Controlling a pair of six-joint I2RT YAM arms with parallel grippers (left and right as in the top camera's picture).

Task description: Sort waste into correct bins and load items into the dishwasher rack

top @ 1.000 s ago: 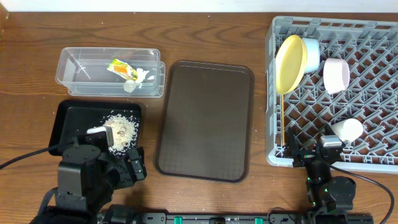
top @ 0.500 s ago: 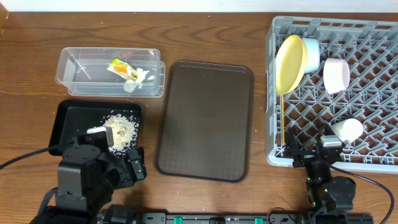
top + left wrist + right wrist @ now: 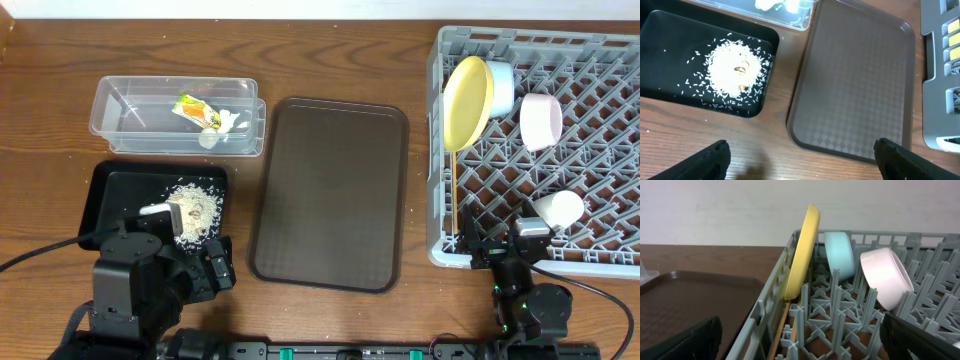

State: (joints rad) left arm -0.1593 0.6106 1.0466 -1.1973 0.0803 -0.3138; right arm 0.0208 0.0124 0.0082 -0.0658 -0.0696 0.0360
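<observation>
The grey dishwasher rack at the right holds the yellow plate on edge, the light blue bowl, the white bowl, the pale cup and the chopsticks. The plate, blue bowl, white bowl and chopsticks also show in the right wrist view. The clear tub holds the green-and-orange wrapper and white scraps. The black tray holds rice. My left gripper is open and empty over the table. My right gripper is open and empty at the rack's near edge.
A large dark brown serving tray lies between the bins and the rack, and also shows in the left wrist view. The black tray with rice is at the upper left of that view. A white wall stands behind the table.
</observation>
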